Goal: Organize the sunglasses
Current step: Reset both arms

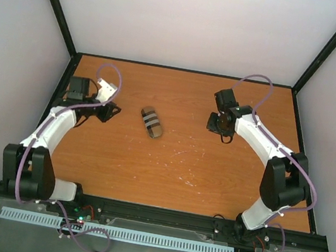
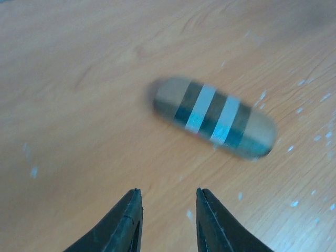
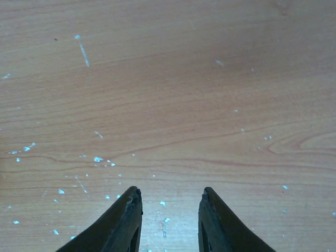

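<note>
Two released: left pincer and right pincer hold nothing

From above, both my arms curve in from the near edge of the wooden table. A brown oblong case with grey stripes lies flat and shut between my two pincers. It is nearer the left one and touches neither.

At my left wrist, the left pincer has its fingers parted, with only wood between the tips. The case lies ahead and slightly right, blurred, with two pale stripes crossing its dark bands.

At my right wrist, the right pincer is likewise spread and grasps nothing. Below it is wood grain flecked with small white specks.

No view shows the sunglasses, and I cannot tell whether they are inside the case.
</note>
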Controlling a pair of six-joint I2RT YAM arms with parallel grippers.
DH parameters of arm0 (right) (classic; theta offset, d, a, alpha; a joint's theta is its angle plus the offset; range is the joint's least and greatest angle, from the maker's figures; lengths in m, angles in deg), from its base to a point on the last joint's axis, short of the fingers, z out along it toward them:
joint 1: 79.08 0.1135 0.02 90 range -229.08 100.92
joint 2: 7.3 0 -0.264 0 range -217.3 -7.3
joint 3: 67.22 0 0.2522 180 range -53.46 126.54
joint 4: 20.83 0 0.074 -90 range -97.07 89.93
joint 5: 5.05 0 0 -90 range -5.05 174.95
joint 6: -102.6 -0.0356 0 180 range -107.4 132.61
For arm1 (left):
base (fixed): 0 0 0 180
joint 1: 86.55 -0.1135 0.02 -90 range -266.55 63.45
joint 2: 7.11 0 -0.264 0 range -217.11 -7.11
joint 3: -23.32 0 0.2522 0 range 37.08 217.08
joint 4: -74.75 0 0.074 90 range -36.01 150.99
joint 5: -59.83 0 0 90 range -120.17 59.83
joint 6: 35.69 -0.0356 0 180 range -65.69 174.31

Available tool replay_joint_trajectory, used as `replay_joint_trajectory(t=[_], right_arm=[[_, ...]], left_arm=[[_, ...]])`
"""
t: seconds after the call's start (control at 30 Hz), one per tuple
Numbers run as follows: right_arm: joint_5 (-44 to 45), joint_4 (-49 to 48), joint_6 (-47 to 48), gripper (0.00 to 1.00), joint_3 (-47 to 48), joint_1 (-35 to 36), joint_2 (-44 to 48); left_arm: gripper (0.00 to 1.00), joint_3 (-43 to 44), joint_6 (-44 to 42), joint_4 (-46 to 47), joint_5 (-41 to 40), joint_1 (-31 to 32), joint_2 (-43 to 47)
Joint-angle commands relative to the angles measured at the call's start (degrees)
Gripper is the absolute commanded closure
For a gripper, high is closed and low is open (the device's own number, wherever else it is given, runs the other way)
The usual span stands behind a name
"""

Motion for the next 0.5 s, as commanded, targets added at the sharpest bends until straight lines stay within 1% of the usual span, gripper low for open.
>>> replay_joint_trajectory(t=[0.0,0.03,0.13,0.4,0.47], right_arm=[[1.13,-2.99,-1.73,0.70,-2.78,-1.20,3.11],[0.74,-3.78,-1.91,0.70,-3.10,-1.31,3.12],[-0.49,-4.86,-2.16,0.71,-3.47,-1.45,2.56],[-0.76,-5.72,-2.13,0.71,-3.28,-1.46,1.59],[-0.92,-5.87,-2.29,0.75,-3.49,-1.58,1.73]], left_arm=[[0.69,-6.79,1.64,-1.32,-14.45,-0.97,7.64],[0.69,-8.23,1.34,-1.34,-15.03,-0.97,10.47],[0.68,-10.41,2.21,-2.44,-15.10,-0.97,13.83],[0.68,-11.63,2.85,-3.45,-17.18,-0.97,14.56],[0.68,-11.48,2.82,-3.41,-17.26,-0.97,14.10]])
